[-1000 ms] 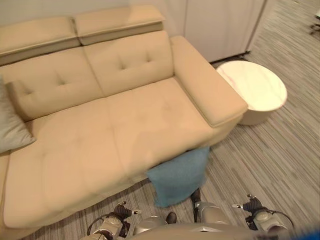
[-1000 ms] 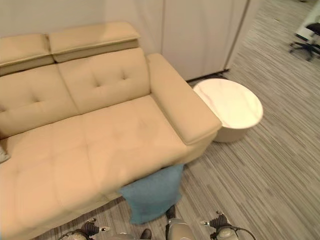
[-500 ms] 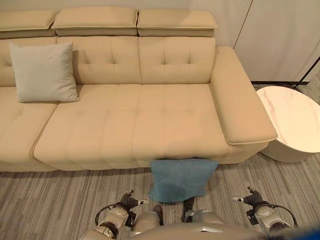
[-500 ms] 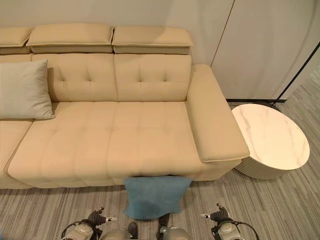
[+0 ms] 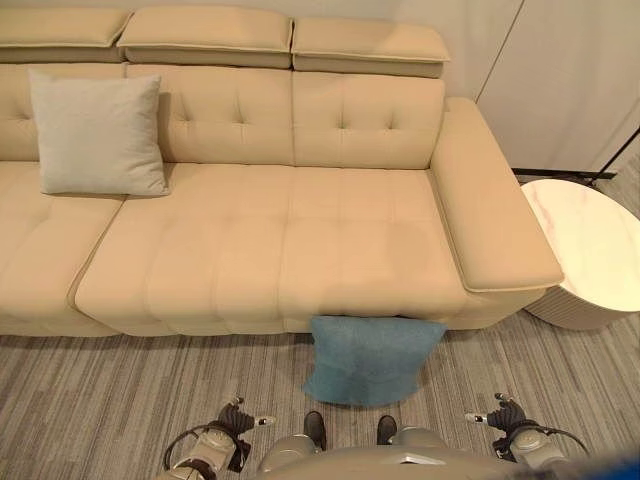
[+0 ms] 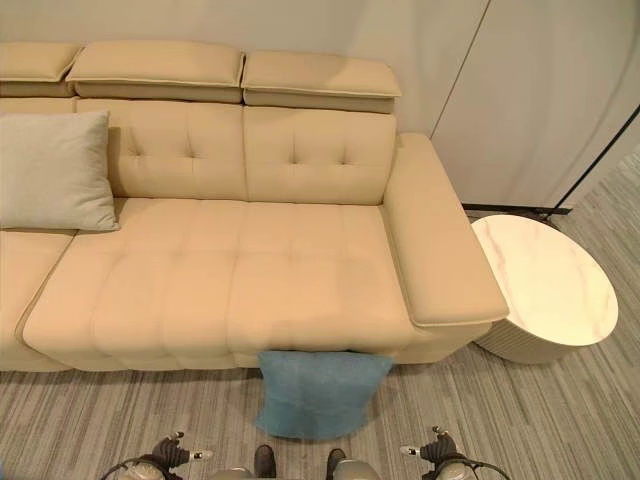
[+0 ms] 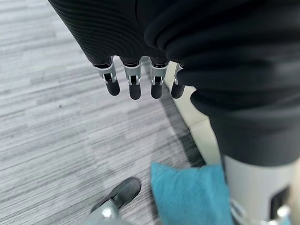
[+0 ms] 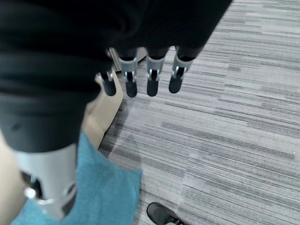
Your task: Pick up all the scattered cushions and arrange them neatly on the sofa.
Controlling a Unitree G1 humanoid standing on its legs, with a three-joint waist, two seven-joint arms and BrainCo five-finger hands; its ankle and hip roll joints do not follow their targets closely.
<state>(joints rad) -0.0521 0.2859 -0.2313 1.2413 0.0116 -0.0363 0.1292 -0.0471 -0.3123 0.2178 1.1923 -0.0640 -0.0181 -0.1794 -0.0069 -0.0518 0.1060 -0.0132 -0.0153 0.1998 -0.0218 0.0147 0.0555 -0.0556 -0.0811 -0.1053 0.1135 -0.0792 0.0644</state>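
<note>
Your blue cushion [image 5: 370, 357] lies on the floor [image 5: 110, 400], its far edge against the foot of the sofa [image 5: 260, 250] below the right-hand seat. Its long axis runs parallel to the sofa front, and it slopes from the sofa base down toward you. The grey cushion [image 5: 98, 135] stands upright against the backrest at the left, its face turned out to the room and its wider side running along the seat. A round table [image 5: 585, 250] stands just beside the sofa's right armrest.

Against half a second ago, the whole scene has slid slightly in both eye views, with the sofa and table sitting a touch further right and lower; that is your camera moving. Both cushions lie where they were, relative to the sofa.

Your left hand [image 7: 136, 79] hangs above the floor with its fingers straight, side by side and a little apart, holding nothing; the blue cushion shows beyond it, near the sofa's base. Your right hand [image 8: 150, 77] hangs the same way, fingers straight and slightly spread, empty, with the blue cushion and the sofa's edge to one side of it.
</note>
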